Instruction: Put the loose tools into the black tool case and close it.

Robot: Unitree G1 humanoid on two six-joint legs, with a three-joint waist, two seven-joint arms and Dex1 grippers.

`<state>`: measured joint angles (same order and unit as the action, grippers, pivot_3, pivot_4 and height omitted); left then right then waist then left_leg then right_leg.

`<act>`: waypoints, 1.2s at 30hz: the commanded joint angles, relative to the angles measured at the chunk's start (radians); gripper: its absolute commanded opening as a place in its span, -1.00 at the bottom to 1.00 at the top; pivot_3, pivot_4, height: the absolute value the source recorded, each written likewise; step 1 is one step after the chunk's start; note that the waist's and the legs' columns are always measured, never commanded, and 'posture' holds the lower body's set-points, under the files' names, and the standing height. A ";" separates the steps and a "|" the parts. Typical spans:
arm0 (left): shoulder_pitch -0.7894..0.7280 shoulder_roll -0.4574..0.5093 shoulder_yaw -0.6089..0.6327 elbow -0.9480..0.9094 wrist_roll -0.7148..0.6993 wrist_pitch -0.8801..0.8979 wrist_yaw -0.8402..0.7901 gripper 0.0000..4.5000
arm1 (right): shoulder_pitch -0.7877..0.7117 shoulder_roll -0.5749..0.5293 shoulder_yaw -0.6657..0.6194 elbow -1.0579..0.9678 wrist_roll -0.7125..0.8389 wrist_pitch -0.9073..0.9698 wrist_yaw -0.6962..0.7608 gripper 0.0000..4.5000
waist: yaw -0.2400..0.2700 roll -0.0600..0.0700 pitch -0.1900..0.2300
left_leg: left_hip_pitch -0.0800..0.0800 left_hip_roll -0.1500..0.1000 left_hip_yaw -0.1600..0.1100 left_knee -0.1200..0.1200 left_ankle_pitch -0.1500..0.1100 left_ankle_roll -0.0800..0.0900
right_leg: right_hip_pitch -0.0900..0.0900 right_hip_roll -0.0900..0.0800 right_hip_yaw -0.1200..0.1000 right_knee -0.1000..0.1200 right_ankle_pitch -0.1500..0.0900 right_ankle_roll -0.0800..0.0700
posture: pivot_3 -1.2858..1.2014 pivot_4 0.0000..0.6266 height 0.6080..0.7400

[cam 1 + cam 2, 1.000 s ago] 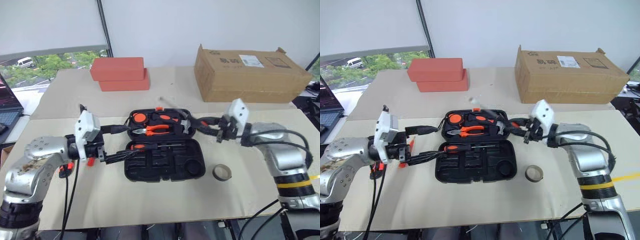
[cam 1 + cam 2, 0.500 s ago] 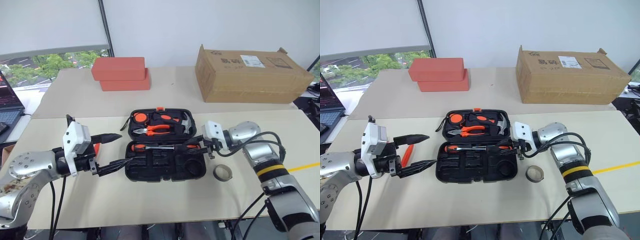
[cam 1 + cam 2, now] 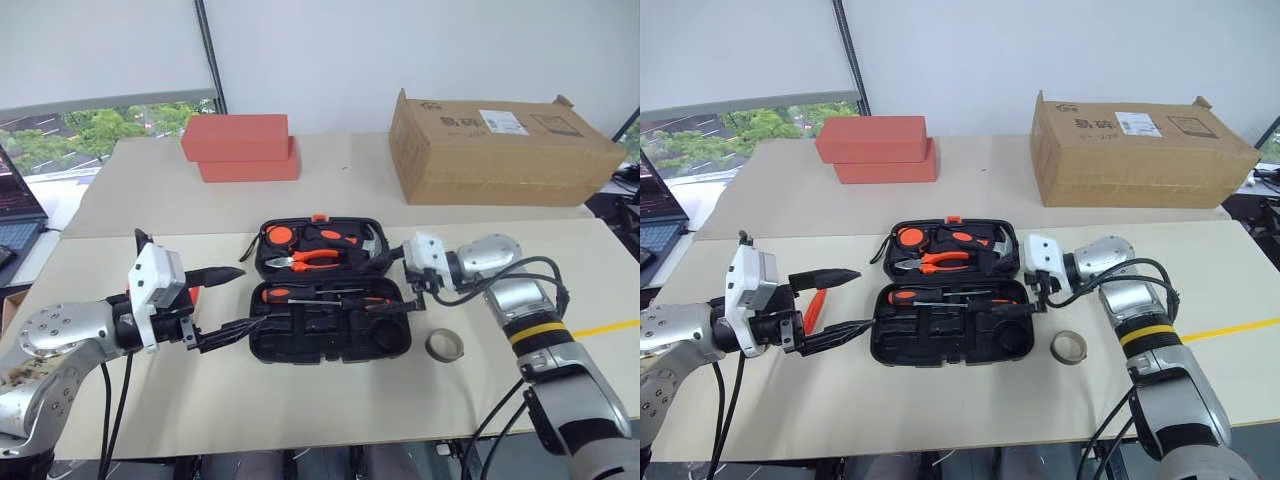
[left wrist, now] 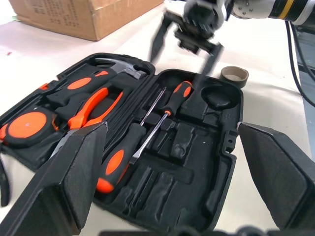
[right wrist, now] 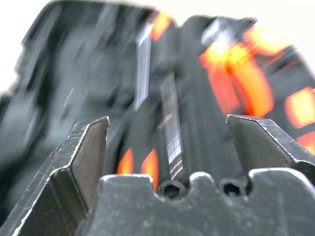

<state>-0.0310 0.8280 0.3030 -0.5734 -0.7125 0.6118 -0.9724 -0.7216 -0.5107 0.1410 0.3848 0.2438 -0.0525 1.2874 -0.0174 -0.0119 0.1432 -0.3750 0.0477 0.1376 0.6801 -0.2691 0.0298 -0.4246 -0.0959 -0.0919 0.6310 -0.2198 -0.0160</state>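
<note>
The right pincer [image 3: 1012, 297] is hanging wide open and empty over the right end of the black tool case [image 3: 950, 335], right above the two screwdrivers [image 4: 142, 142] lying side by side in the near half. The left pincer [image 3: 232, 303] is also spread wide with nothing in it, hovering just off the case's left edge. The case is sitting open in the middle of the surface [image 3: 300, 400], moulded recesses showing, pliers and hammer bedded in the far half. The small dark tape roll [image 3: 445, 345] is lying loose just right of the case. Best play now, I'd judge: lift the right pincer straight up clear of the screwdriver handles, swing to the roll, pinch across its rim and lower it into the round recess, before closing the case.
</note>
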 commanded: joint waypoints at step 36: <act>0.049 -0.143 0.029 0.043 0.198 0.036 0.410 1.00 | 0.176 0.016 -0.058 -0.394 0.110 0.354 -0.159 -0.48 | 0.006 -0.001 0.000 | 0.000 0.000 -0.001 -0.002 -0.001 0.001 | -0.001 0.000 -0.001 0.000 0.000 -0.001 | 0.03 -0.52 0.57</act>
<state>0.0217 0.7295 0.3025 -0.5272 -0.5643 0.6284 -0.6941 -0.5378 -0.4825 0.1422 0.0541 0.2892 0.3274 1.1095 -0.0114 -0.0125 0.1429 -0.3751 0.0475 0.1367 0.6782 -0.2701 0.0307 -0.4250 -0.0960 -0.0930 0.6302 -0.2201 -0.0167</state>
